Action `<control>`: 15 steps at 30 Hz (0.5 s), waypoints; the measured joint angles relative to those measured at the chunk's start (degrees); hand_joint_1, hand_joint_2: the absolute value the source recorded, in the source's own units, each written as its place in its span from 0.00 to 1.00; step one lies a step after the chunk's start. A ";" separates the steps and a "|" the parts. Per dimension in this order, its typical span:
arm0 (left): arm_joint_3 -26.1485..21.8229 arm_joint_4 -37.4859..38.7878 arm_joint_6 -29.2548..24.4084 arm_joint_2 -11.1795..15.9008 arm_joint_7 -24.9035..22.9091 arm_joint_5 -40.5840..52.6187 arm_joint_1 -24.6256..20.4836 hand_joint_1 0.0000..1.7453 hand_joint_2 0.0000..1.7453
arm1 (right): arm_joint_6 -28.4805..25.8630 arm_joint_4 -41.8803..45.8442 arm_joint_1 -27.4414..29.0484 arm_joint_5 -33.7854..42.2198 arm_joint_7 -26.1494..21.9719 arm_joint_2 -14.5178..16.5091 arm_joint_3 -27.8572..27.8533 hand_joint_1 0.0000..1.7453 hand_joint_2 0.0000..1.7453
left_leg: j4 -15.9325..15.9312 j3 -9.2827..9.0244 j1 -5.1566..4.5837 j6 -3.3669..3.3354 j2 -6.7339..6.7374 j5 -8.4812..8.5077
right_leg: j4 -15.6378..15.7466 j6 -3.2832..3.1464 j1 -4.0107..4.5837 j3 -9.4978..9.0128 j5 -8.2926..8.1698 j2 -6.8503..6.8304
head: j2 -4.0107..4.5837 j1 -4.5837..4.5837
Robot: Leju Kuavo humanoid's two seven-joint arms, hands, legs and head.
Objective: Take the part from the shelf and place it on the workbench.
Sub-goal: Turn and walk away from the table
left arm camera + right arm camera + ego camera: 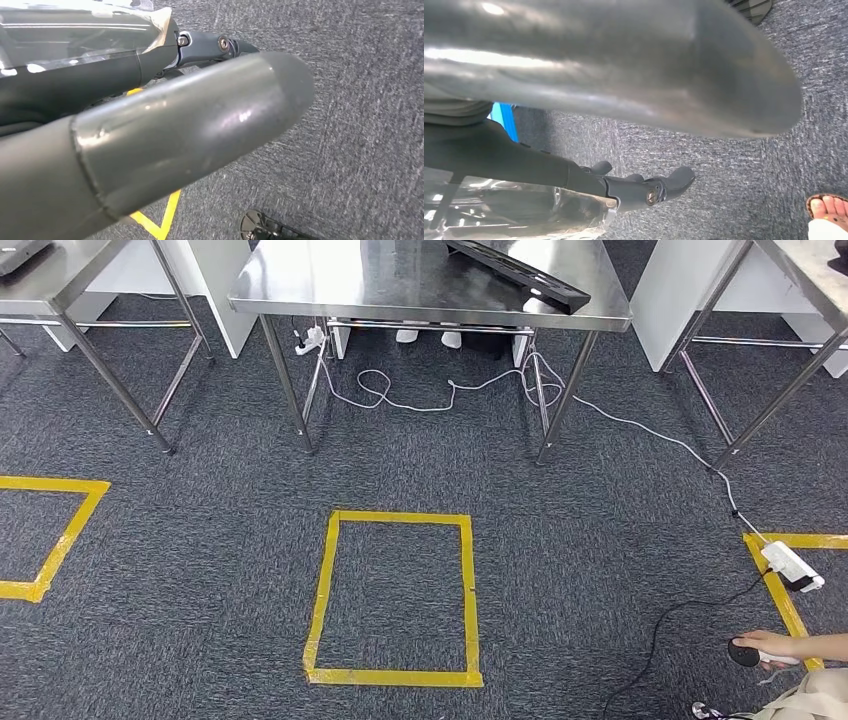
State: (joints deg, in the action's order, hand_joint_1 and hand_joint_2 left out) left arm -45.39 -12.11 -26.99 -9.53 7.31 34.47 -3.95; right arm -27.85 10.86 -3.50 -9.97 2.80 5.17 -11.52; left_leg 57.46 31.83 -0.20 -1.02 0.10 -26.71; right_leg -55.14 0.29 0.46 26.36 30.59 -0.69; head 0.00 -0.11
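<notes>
1. Head view is mostly dark carpet (220, 540), a yellow tape square (322, 590) straight ahead, and a steel table (400, 280) behind it. There's a dark flat item (520, 275) on the table's far right side, and I can't tell if it has anything to do with the job
2. I can't say where the part is from these shots. My guess is the step in hand is getting the robot turned and walked over to the shelf, so the task has barely started
3. The left hand (190, 135) hangs over the carpet. Its thumb and one dark finger (220, 45) are apart with nothing between them, so it looks empty and open
4. The right hand (624, 75) is the same: its fingers (676, 177) are loosely spread over the floor, holding nothing
5. To do this well I'd keep both arms down and close to the body while walking, and only lift them once squared up to the shelf
6. Watch the right side. A person's foot (826, 207) is near the right hand, a person's hand (770, 645) holds a device above the floor, and a power strip (792, 565) lies close by
7. A white cable (420, 400) loops under the table, so step wide of it
</notes>
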 joint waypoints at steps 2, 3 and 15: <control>0.27 0.00 0.01 0.00 0.01 0.07 -0.03 0.00 0.00 | 0.00 0.00 -0.05 0.00 0.00 -0.02 -0.03 0.00 0.00 | 0.00 -0.01 -0.08 -0.17 0.00 0.02 | 0.03 0.10 -0.06 0.12 -0.06 0.00 | 0.01 0.01; 0.42 0.00 0.01 0.00 0.01 0.11 -0.03 0.00 0.00 | 0.00 0.00 -0.05 0.00 0.00 -0.03 -0.03 0.00 0.00 | 0.00 0.00 -0.11 -0.25 0.00 0.06 | 0.03 0.18 -0.08 0.14 -0.11 0.00 | 0.01 -0.01; 0.84 0.00 0.28 0.00 0.18 0.54 -0.01 0.00 0.00 | 0.02 0.00 -0.02 0.30 0.00 -0.03 -0.10 0.00 0.00 | 0.01 0.06 -0.08 -0.68 0.00 0.37 | -0.03 0.55 -0.08 0.24 -0.36 0.00 | 0.01 -0.02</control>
State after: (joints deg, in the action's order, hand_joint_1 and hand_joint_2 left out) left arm -44.55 -12.11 -26.71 -9.53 7.49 35.00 -3.96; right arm -27.82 10.86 -3.52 -9.67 2.80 5.15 -11.62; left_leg 57.47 31.89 -0.28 -1.70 0.10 -26.33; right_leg -55.17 0.83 0.37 26.60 30.23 -0.69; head 0.01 -0.13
